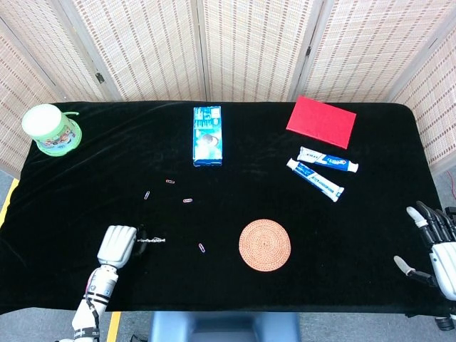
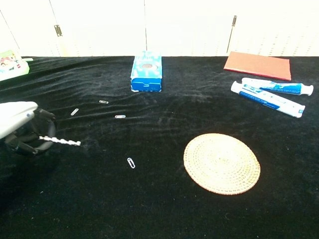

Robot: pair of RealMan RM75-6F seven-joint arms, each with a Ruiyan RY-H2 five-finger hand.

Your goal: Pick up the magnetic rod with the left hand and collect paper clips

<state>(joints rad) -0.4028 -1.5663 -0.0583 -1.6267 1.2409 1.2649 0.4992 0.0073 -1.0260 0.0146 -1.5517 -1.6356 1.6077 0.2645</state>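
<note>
Head view shows my left hand (image 1: 117,244) low on the black worktop (image 1: 235,285), fingers curled around the magnetic rod (image 1: 152,241), which sticks out level from the hand toward the centre. I hold it that way so the bare end can sweep just over the cloth. In the chest view the rod (image 2: 61,141) looks knobbly along its length; I cannot tell whether that is clips already clinging to it.

Four paper clips lie loose. The nearest paper clip (image 1: 203,248) sits just beyond the rod's tip, toward the woven coaster (image 1: 264,244). The other three (image 1: 187,200) are spread ahead of the hand, away from me.

My right hand (image 1: 431,246) waits above the right-hand edge of the worktop, fingers apart, holding nothing.

As for containers, a green lidded tub (image 1: 50,129) stands well ahead of the left hand, lid on, contents unseen. A blue box (image 1: 206,135) lies flat farther in, closed.
</note>
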